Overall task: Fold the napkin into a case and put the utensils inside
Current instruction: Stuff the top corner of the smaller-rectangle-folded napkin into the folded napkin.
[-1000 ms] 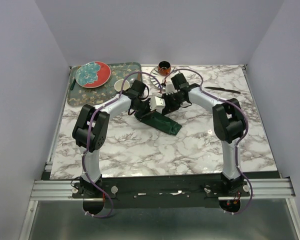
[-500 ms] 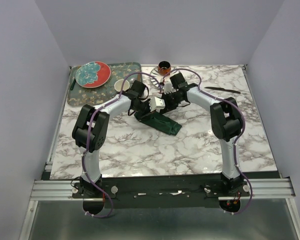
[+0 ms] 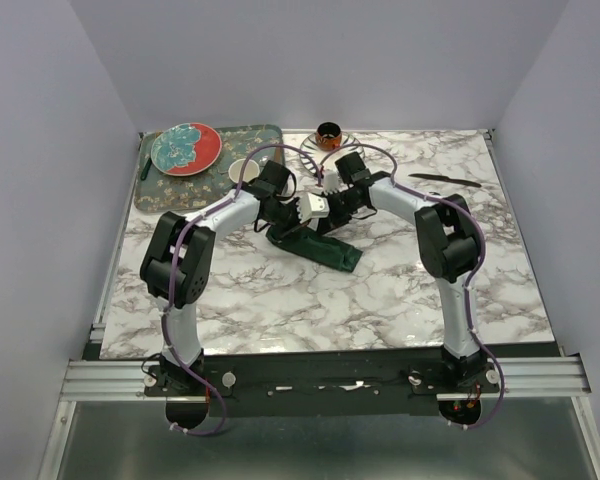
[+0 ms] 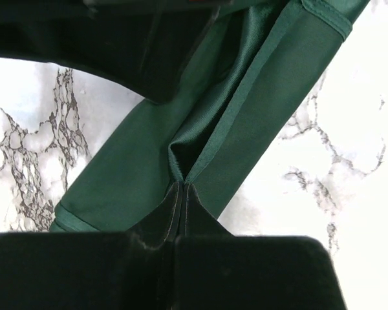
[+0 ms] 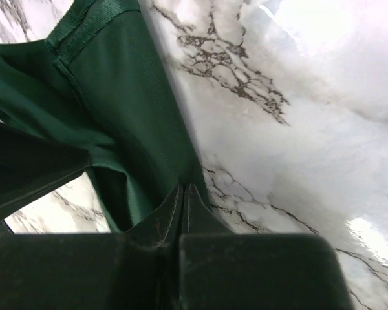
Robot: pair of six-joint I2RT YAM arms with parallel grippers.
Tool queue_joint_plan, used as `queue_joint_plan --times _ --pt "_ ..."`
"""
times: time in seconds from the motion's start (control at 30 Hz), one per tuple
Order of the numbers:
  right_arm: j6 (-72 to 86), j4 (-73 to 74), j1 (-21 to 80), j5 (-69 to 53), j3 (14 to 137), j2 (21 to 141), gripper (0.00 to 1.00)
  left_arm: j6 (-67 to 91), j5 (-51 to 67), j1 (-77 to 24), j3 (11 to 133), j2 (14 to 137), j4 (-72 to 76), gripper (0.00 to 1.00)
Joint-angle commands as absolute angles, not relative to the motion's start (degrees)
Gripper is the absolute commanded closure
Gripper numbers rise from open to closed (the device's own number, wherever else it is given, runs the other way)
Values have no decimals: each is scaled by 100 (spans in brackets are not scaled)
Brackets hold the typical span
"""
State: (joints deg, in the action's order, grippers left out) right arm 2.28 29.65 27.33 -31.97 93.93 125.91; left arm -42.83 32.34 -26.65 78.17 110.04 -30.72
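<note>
The right gripper (image 5: 183, 191) has just pinched shut on a fold of the dark green napkin (image 5: 126, 123) between its tips, while the left gripper (image 4: 182, 188) clamps another fold, so both apparently hold the cloth ready for the next fold.

Fixed camera high behind the arm bases (image 3: 180, 372), looking down and forward over the whole marble table (image 3: 280, 300), both wrist cameras very close to its surface, facing down, all three views sharing the folded green napkin (image 3: 330, 250) mid-table.
</note>
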Motion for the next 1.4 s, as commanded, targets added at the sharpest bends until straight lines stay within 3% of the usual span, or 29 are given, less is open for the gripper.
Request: queue_joint_plan --times 0.0,1.13,1.37 --pt "141 2918 2874 -3471 9150 12525 96 -4140 3507 -2698 7673 10652 -3182 100" --pt "88 2777 3059 -3964 8912 12357 96 -3648 3068 -2874 8042 11250 -3392 100" --pt "263 2856 3041 -3911 9052 12366 89 -3603 3015 -2883 7946 11206 -3358 100"
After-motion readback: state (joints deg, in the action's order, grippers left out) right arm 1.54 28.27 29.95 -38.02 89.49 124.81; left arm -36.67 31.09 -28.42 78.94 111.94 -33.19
